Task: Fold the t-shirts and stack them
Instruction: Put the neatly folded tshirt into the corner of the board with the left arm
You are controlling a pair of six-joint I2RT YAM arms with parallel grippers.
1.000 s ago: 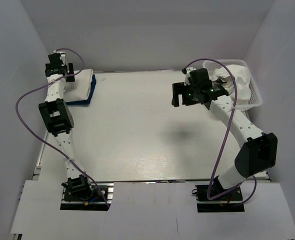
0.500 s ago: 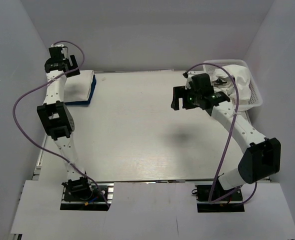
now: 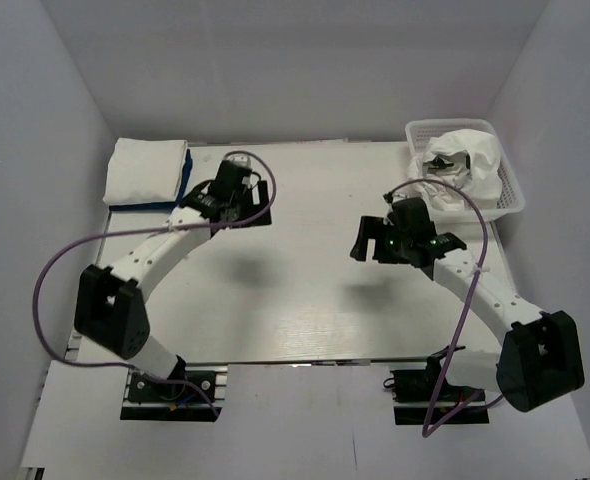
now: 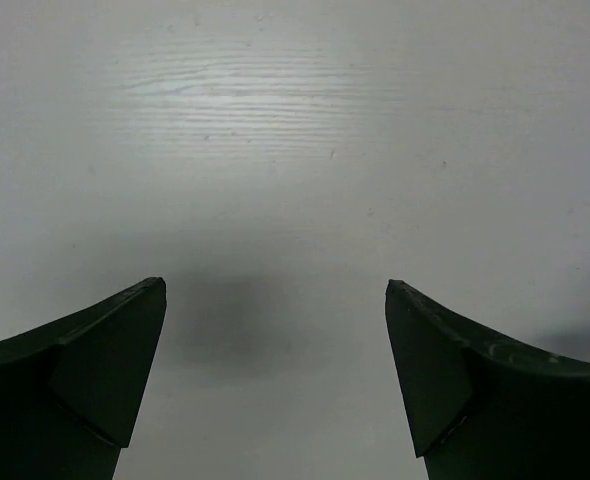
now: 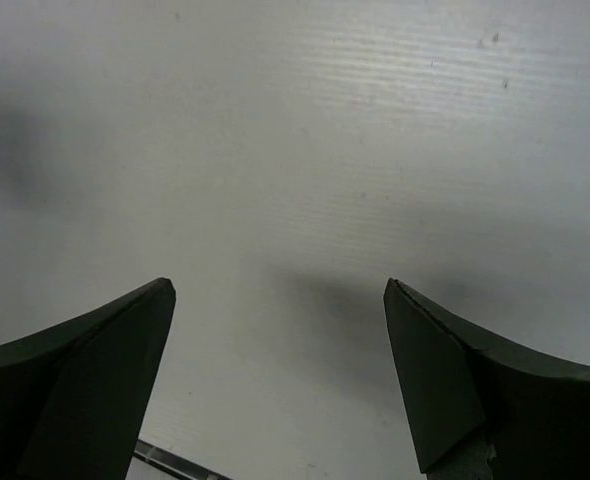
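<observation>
A folded white t-shirt [image 3: 145,168] lies on a folded royal-blue t-shirt [image 3: 185,176] at the table's far left corner. A crumpled white garment with dark marks [image 3: 462,162] fills the basket [image 3: 512,185] at the far right. My left gripper [image 3: 255,210] hangs open over bare table, to the right of the stack. My right gripper [image 3: 373,245] is open over bare table, nearer than the basket and to its left. In the left wrist view the left gripper [image 4: 275,290] has only tabletop between its fingers. The right gripper [image 5: 280,285] shows the same in its wrist view.
White walls close in the table on the left, back and right. The table's near edge [image 5: 175,462] shows in the right wrist view. Purple cables loop off both arms.
The left arm swung away from the stack at the far left corner to the middle-left of the table. The right arm drew back from the basket toward the near side. Both grippers stayed open.
</observation>
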